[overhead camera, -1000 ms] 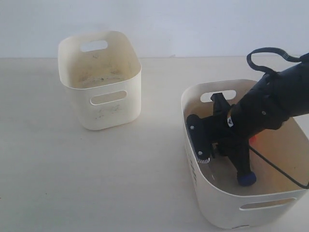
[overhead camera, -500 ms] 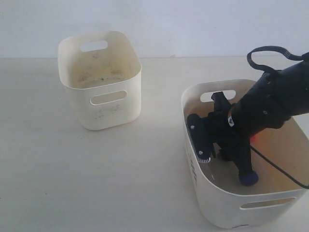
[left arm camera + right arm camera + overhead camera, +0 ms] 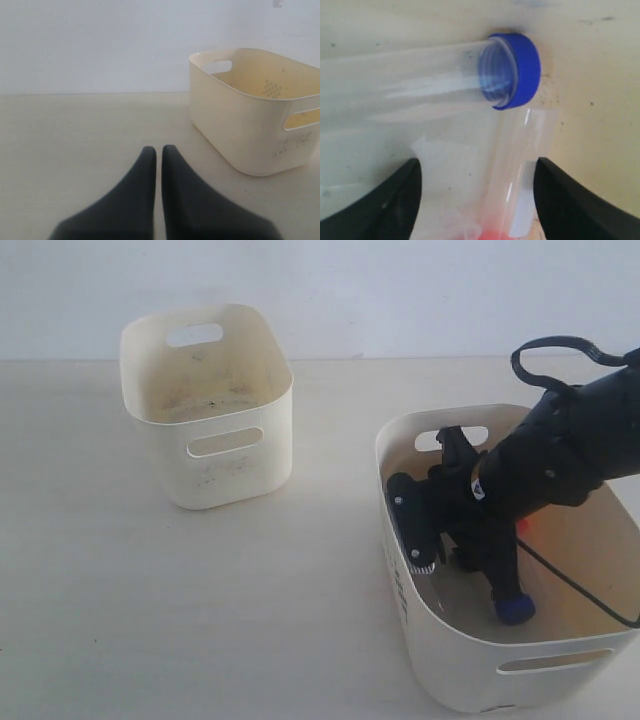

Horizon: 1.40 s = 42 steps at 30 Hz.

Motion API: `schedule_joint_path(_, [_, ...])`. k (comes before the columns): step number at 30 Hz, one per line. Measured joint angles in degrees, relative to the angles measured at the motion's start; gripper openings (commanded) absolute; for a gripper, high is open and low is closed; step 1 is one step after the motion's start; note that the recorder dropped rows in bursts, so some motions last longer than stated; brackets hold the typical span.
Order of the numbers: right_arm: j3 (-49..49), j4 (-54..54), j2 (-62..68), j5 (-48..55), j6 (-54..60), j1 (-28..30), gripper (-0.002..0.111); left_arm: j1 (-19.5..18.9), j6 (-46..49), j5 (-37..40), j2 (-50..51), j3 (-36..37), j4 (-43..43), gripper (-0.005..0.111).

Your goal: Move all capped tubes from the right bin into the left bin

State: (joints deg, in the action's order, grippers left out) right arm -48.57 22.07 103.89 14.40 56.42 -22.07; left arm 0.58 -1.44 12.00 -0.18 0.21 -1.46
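The capped tubes lie on the floor of the right bin (image 3: 400,455), and the right jaws are down inside it with them, spread wide and holding nothing. Two tubes show in the right wrist view. An orange-capped tube (image 3: 520,165) runs lengthwise out from between the two fingers, closer to one finger than the other and touching neither. A blue-capped tube (image 3: 445,75) lies crosswise just beyond the fingertips, its cap against the far end of the first. By my reading the orange-capped one is the better placed: its long axis crosses the closing line, so the jaws would meet its sides, while the blue-capped one lies along that line. The left jaws hang closed and empty over the worktop (image 3: 150,590), well apart from the tubes and nearer the left bin (image 3: 270,400).
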Motion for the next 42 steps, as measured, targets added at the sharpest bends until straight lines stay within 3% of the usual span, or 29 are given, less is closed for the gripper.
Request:
schedule_joint_path(4, [0.00, 0.00, 0.00, -2.03, -1.59, 1.00, 0.078, 0.00, 0.00, 0.00, 0.00, 0.00, 0.00, 0.004])
schedule_joint_path(15, [-0.21, 0.00, 1.19, -2.77, -1.69, 1.66, 0.076, 0.00, 0.00, 0.00, 0.00, 0.00, 0.00, 0.004])
schedule_joint_path(22, [-0.56, 0.03, 3.16, -5.08, -1.47, 1.98, 0.047, 0.00, 0.00, 0.00, 0.00, 0.00, 0.00, 0.004])
schedule_joint_path(35, [-0.56, 0.03, 3.78, -5.82, -1.60, 2.07, 0.043, 0.00, 0.00, 0.00, 0.00, 0.00, 0.00, 0.004])
schedule_joint_path(39, [-0.68, 0.17, 4.02, -6.57, -1.60, 2.07, 0.018, 0.00, 0.00, 0.00, 0.00, 0.00, 0.00, 0.004])
schedule_joint_path(40, [-0.93, 0.17, 4.06, -6.99, -1.60, 2.07, 0.001, 0.00, 0.00, 0.00, 0.00, 0.00, 0.00, 0.004])
schedule_joint_path(42, [-1.03, 0.17, 4.10, -6.87, -1.60, 2.07, 0.000, 0.00, 0.00, 0.00, 0.00, 0.00, 0.00, 0.004])
